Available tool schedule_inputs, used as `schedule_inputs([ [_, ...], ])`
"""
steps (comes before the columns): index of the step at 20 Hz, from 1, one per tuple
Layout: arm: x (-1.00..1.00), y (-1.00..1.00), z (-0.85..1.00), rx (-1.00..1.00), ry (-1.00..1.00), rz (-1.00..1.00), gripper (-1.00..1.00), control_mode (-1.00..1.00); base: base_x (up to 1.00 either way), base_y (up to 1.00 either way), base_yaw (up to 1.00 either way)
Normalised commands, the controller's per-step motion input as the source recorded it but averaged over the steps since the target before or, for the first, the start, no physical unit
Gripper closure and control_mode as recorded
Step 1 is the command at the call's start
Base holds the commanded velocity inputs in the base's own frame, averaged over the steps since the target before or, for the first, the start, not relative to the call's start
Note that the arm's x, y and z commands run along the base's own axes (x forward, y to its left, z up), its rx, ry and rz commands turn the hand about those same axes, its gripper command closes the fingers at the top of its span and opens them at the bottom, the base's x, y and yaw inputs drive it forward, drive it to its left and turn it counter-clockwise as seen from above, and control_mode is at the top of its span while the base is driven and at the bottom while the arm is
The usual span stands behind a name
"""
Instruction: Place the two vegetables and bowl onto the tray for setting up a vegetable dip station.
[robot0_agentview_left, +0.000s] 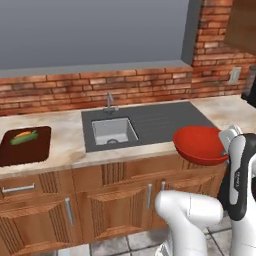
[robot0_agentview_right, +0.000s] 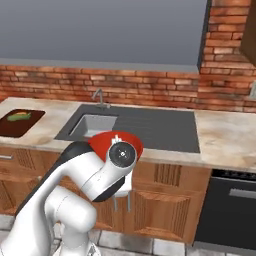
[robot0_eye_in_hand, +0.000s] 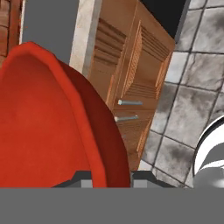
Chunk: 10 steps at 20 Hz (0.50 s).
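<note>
Bowl (robot0_agentview_left: 201, 145) pinched by its rim in the jaws, carried in the air off the bench (robot0_agentview_left: 65, 142) edge.

Bowl hangs at about 3 o'clock in the left base view, out in front of the cabinets (robot0_agentview_left: 115, 192), right of the sink (robot0_agentview_left: 114, 131). Hand view: rim wedged between the two tips, jaws (robot0_eye_in_hand: 111, 177) pressed together on it, floor and cabinet doors behind. Tray (robot0_agentview_left: 25, 146) sits far off at 9 o'clock on the bench, well apart from the bowl. Carrot (robot0_agentview_left: 23, 134) and cucumber (robot0_agentview_left: 24, 139) already lie on the tray, side by side. So vegetables look done; left: carry the bowl across past the sink, set it on the tray, release. Roughly two thirds through, by my read.
</note>
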Motion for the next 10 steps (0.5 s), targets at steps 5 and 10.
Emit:
schedule_inputs([
  [5,0.00,0.00,0.00,0.00,0.00,0.00,1.00,1.00,-0.01,1.00,0.00],
  [10,0.00,0.00,0.00,0.00,0.00,0.00,1.00,1.00,0.00,1.00,0.00],
])
